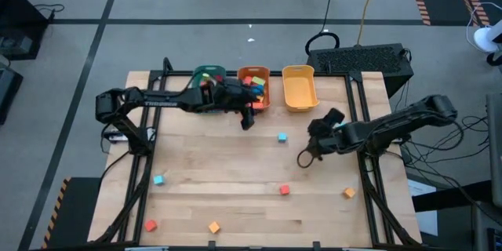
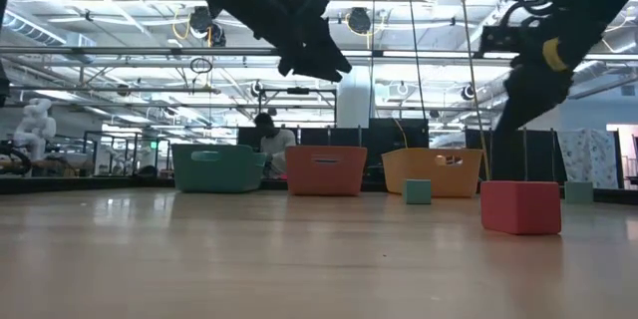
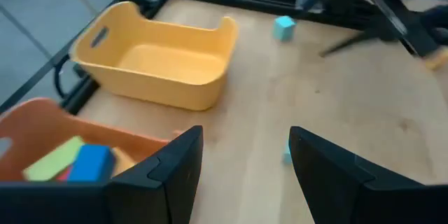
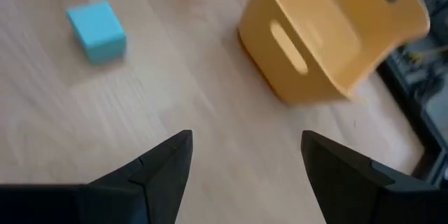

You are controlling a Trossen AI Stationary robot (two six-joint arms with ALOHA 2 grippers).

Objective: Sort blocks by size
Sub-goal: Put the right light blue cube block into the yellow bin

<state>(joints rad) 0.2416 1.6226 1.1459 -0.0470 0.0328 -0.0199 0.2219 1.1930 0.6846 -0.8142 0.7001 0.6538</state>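
Seen from above, three bins sit in a row at the upper middle of the tabletop (image 1: 235,204): a teal bin (image 1: 205,73), an orange bin (image 1: 255,86) and a yellow bin (image 1: 299,88). The left tool (image 1: 248,119) hangs just below the orange bin, its arm lying across the teal bin and hiding most of it. In the left wrist view its two dark fingers (image 3: 175,171) stand apart with nothing between them.

The orange bin already holds several blocks; a green block (image 3: 54,159) and a blue block (image 3: 91,162) lie side by side in it, and the yellow bin looks bare inside.

The right tool (image 1: 315,126) sits at the right middle of the frame, below the yellow bin. Its fingers (image 4: 162,168) are also spread, holding nothing, with bare wood under them.

Loose blocks are scattered well apart. A light blue cube (image 1: 281,136) lies between the two tools, nearer the right one. A second light blue cube (image 1: 158,180) sits at the lower left, a red cube (image 1: 284,190) at the lower middle, an orange cube (image 1: 348,194) at the lower right, another red cube (image 1: 150,225) and another orange cube (image 1: 213,227) near the bottom edge.

In the low view the red cube stands large in the foreground at right, with the bins lined up behind. A person (image 2: 269,140) shows in the room beyond, between the teal and orange bins. A dark case (image 1: 365,59) rests off the tabletop's upper right corner.
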